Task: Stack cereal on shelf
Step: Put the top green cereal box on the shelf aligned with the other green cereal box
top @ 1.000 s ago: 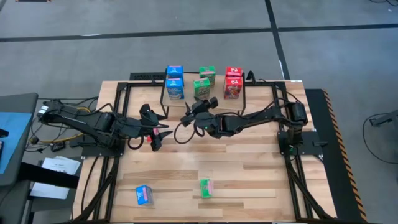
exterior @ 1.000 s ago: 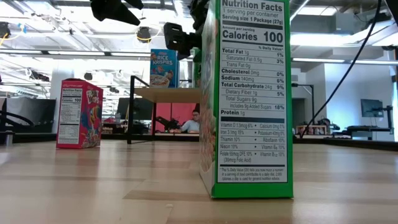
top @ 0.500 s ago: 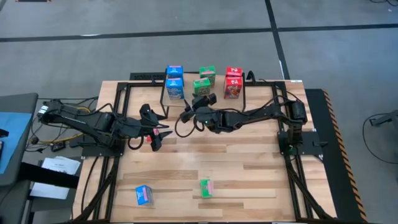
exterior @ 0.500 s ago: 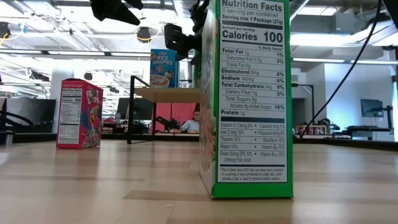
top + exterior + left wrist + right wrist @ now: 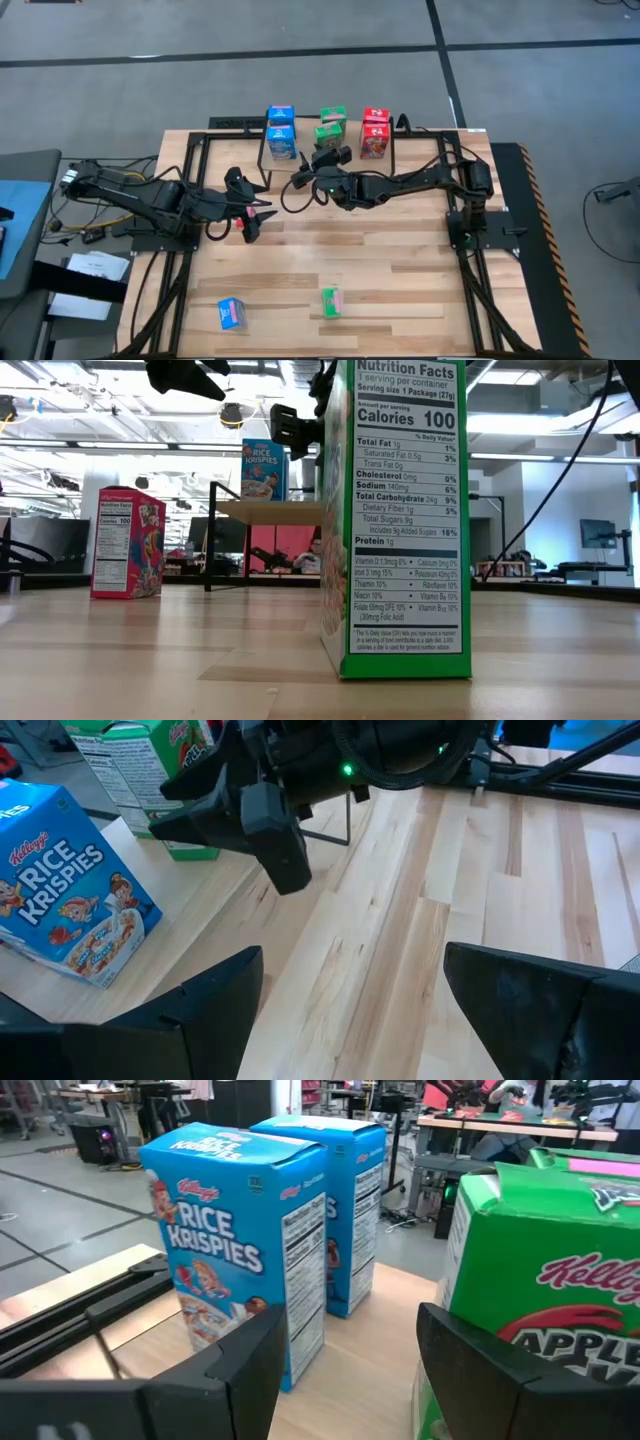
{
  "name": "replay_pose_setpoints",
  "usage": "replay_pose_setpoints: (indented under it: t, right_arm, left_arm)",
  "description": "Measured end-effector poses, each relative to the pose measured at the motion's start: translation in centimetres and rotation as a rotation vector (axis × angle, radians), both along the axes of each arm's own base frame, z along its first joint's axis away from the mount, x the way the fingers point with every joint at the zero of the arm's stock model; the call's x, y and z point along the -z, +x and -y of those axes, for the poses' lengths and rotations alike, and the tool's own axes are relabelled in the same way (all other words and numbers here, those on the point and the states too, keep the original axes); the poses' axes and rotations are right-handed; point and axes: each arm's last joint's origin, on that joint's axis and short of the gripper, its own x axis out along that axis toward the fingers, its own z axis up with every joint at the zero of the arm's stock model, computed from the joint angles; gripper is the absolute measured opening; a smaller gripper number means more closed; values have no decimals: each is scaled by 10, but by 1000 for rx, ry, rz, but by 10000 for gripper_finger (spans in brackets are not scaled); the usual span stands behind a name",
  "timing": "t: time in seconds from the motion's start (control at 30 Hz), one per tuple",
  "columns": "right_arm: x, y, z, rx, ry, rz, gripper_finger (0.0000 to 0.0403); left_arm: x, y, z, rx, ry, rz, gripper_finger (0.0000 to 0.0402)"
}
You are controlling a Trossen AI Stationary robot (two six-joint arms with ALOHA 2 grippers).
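At shelf (image 5: 262, 160): R gripper (image 5: 322, 155) beside front green box (image 5: 540, 1310); not grasped. L gripper (image 5: 262, 214) released.

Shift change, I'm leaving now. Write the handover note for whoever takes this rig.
Left gripper: open, empty, over the table, left of centre.
Right gripper: open, empty, at the shelf front, beside the green pair.
Done: six boxes on the shelf, including the blue pair and red pair.
Left: loose green box and second loose box, near the table's front edge.
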Motion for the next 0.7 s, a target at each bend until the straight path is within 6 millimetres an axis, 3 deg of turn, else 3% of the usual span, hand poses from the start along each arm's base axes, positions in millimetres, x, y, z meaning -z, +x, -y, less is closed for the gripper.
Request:
replay_pose_setpoints:
  t: [0.2, 0.37, 0.53, 0.7]
  right_arm:
    - [0, 0, -2, 14, -4, 1, 249]
    - [-5, 0, -22, -46, -51, -67, 249]
    - [-29, -10, -45, -115, -127, -121, 249]
    - [-69, -31, -51, -182, -206, -169, 249]
  left_arm:
    - [0, 0, 0, 0, -1, 1, 303]
    - [0, 0, 0, -3, -7, 3, 303]
    - [0, 0, 0, -3, -9, 4, 303]
    - [0, 0, 0, -4, -9, 4, 303]
